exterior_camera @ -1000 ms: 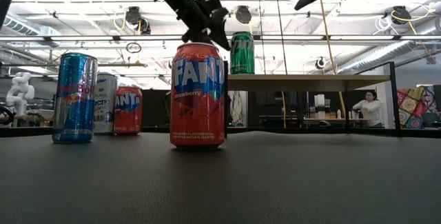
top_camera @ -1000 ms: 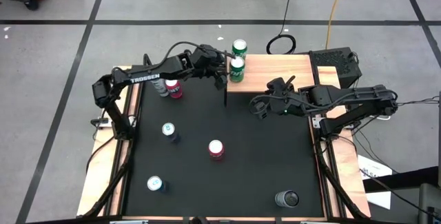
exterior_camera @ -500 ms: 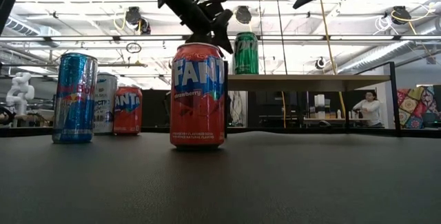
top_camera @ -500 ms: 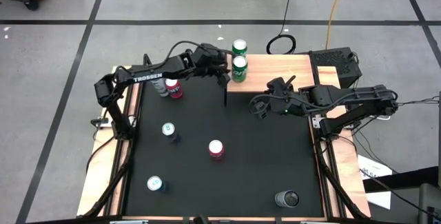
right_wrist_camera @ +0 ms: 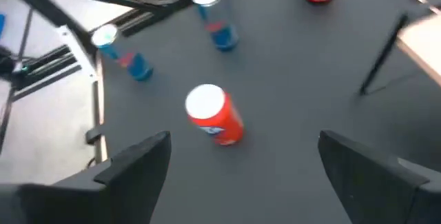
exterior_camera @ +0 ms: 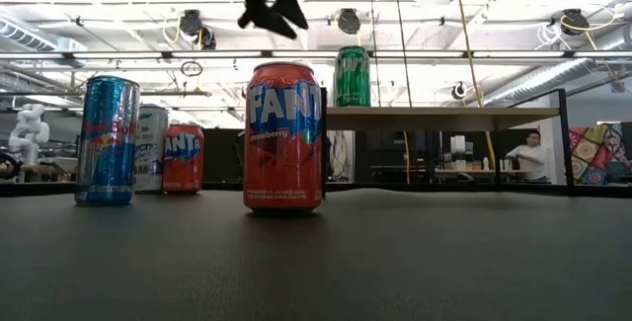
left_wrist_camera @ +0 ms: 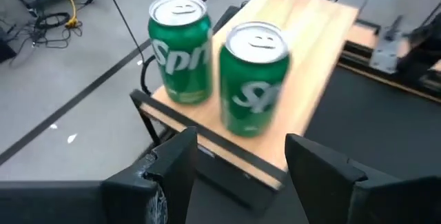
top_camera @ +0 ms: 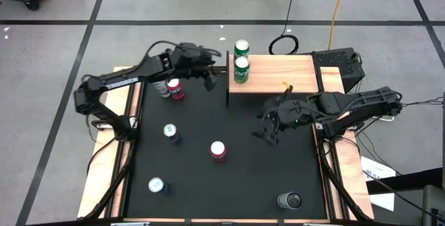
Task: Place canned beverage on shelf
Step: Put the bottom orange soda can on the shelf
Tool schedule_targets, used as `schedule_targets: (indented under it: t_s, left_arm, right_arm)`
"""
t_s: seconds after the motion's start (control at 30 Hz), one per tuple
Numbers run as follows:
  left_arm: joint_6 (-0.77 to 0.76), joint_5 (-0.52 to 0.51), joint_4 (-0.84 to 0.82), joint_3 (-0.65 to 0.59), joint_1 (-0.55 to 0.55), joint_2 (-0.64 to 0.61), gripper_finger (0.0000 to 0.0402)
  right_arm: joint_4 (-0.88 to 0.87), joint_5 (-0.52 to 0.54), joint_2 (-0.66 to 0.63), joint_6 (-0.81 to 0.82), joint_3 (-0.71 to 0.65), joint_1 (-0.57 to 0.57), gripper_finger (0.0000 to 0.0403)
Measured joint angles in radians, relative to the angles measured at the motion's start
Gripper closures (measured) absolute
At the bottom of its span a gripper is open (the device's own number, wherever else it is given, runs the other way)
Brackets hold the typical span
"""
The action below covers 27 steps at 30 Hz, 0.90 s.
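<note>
The shelf (top_camera: 278,74) is a light wooden board on thin black posts at the table's far side. Two green cans (top_camera: 240,68) (top_camera: 241,48) stand upright on its left end; they also show in the left wrist view (left_wrist_camera: 253,79) (left_wrist_camera: 180,48). My left gripper (top_camera: 211,76) (left_wrist_camera: 238,176) is open and empty, just left of the shelf, apart from the cans. My right gripper (top_camera: 270,134) (right_wrist_camera: 255,176) is open and empty above the mat, to the right of a red can (top_camera: 218,150) (right_wrist_camera: 215,116) that stands upright mid-table.
On the black mat (top_camera: 278,177) stand a red can (top_camera: 175,89) and a silver can (top_camera: 162,87) at the far left, and two blue cans (top_camera: 170,131) (top_camera: 156,185). A dark-topped can (top_camera: 289,200) stands near the front right. A person (exterior_camera: 531,155) stands far behind.
My left gripper has drawn back from the nearer green can toward the table's left edge; the can stays upright on the shelf. My right gripper has moved from beside the shelf toward the table's near edge, closer to the red can mid-table.
</note>
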Motion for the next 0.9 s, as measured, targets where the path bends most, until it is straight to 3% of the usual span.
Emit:
schedule_targets:
  t_s: [0.37,0.6,0.8,0.9]
  left_arm:
    - [-0.191,-0.057,0.143,-0.204,-0.306,-0.219,0.0181]
    - [-0.319,-0.303,0.076,-0.205,-0.543,-0.228,0.0181]
    - [-0.529,-0.465,-0.018,-0.205,-0.712,-0.228,0.0181]
    - [-0.625,-0.551,-0.072,-0.205,-0.786,-0.228,0.0181]
  right_arm:
    - [-0.003,0.008,0.080,0.175,0.000,0.243,0.0049]
    - [0.001,0.010,0.187,0.195,0.000,0.314,0.0049]
    - [0.078,0.184,0.268,0.173,0.000,0.330,0.0049]
    - [0.193,0.185,0.302,0.078,-0.001,0.311,0.0049]
